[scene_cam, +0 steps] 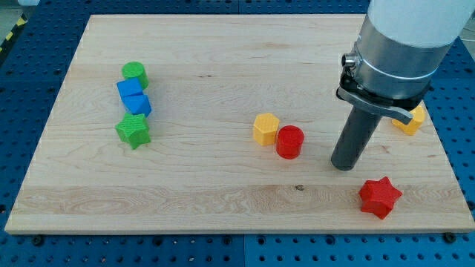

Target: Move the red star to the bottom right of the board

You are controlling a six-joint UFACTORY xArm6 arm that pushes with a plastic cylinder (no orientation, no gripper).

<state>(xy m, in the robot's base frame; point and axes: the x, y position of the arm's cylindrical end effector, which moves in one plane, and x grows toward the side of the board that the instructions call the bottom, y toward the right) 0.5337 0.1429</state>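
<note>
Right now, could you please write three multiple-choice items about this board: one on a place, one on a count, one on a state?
1. Where does the red star lie?
A. near the view's bottom right
B. near the view's top left
C. at the centre

2. How many green blocks are there?
A. one
B. two
C. four

3. Is my tip touching the red star?
A. yes, pressed on it
B. no, a gap shows
C. my tip is hidden

Answers:
1 A: it lies close to the board's lower right corner.
2 B: a green cylinder and a green star stand at the left.
3 B: bare wood separates my tip from the star, which is below and right of it.
</note>
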